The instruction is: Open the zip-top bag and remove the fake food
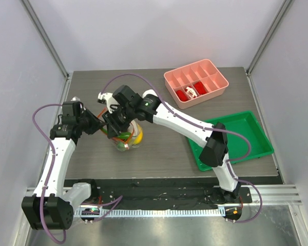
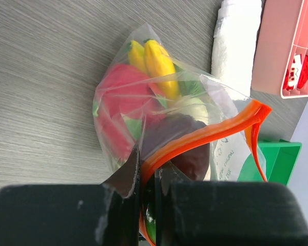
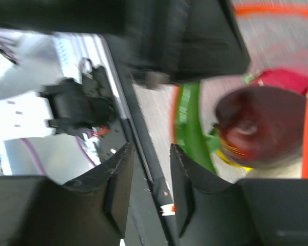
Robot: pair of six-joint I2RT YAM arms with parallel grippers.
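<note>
My left pincer [image 2: 149,177] is clamped on the orange-red zip strip [image 2: 205,133] of the clear, crinkly plastic bag [image 2: 225,151]. The bag sits on the left part of the grey surface [image 2: 41,77] with the toy plastic produce [image 2: 120,95] inside. My right pincer [image 3: 150,159] hovers beside it, jaws apart, empty.

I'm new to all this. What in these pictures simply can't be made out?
Top view: both end effectors cover most of the zip-top bag, hiding its opening.
Right wrist view: blurred.
Left wrist view: the left end effector, shut on the bag's orange strip, hides nearly all of the green pepper.
Left wrist view: the pink tray is cut off by the right edge.
</note>
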